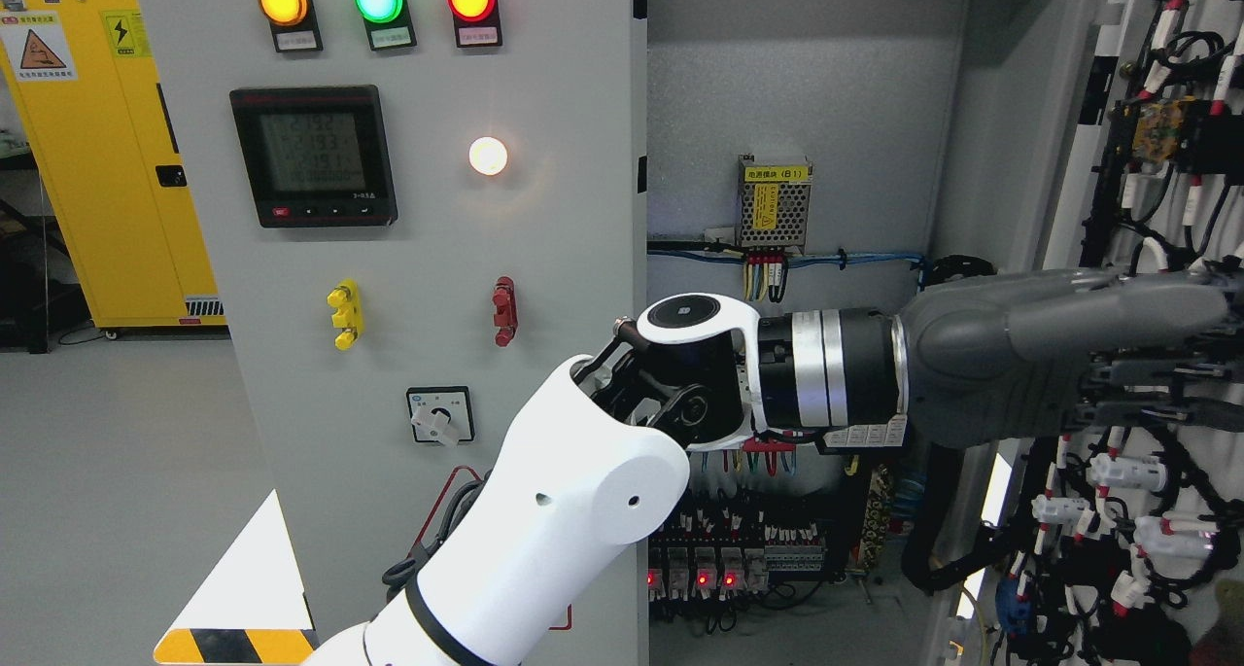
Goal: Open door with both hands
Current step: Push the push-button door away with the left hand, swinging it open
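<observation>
Yellow cabinet (107, 160): far left, in the background, well apart from the work.
Fixed panel (408, 258): grey front with four lamps, a meter (313, 156), a rotary switch (440, 415); it plays no part in the opening.
Left arm (544, 510): white, enters at the lower left and reaches across the cabinet opening to the right.
Cabinet interior (777, 160): exposed; a power module (775, 202) and wiring show, so the door appears already swung well open.
Left hand (1088, 365): grey, fingers stretched out flat toward the door, seemingly pressing on its inner side and gripping nothing; the fingertips are hard to make out among the wiring.
Door (1147, 258): far right, swung outward, its inner face thick with cables and connectors.
Handling: likely a stiff, fairly heavy metal leaf on hinges; best pushed on bare frame or edge, since the cables and plugs look snaggable and fragile.
Hidden: the door's outer edge, handle and hinges are cut off by the frame; where the palm actually touches is unclear.
Right hand: not in view.
</observation>
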Controlling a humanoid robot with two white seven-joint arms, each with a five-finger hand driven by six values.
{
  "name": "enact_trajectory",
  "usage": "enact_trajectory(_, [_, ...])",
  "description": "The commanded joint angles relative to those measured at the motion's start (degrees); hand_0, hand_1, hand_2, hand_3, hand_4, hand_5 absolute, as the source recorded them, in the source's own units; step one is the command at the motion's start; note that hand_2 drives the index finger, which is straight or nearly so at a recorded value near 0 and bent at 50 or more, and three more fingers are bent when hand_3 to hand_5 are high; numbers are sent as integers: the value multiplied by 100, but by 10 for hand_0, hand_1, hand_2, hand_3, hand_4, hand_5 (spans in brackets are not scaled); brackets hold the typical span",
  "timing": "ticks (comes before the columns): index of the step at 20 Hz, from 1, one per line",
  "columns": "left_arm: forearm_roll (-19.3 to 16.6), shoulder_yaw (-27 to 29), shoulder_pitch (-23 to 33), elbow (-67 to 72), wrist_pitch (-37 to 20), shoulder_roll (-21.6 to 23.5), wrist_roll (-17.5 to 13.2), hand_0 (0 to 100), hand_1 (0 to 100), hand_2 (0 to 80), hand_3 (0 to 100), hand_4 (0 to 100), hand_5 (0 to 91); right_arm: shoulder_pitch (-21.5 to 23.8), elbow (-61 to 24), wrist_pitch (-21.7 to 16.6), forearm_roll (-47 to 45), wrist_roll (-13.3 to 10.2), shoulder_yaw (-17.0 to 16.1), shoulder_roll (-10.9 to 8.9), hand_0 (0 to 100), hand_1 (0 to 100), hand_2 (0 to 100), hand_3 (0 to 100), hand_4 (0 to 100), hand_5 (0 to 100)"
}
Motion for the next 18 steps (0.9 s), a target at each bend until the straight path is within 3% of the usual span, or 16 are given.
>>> enact_trajectory(1, [225,-542,-275,310,-121,-75,114,120,556,0,0,0,0,53,-3,0,-158,2,132,97,0,500,40,0,0,0])
enact_trajectory(5, [225,-639,-275,336,-121,-75,237,120,556,0,0,0,0,53,-3,0,-158,2,132,97,0,500,40,0,0,0])
enact_trajectory(18, [365,-684,-275,301,-209,-57,237,120,556,0,0,0,0,53,-3,0,-158,2,132,97,0,500,40,0,0,0])
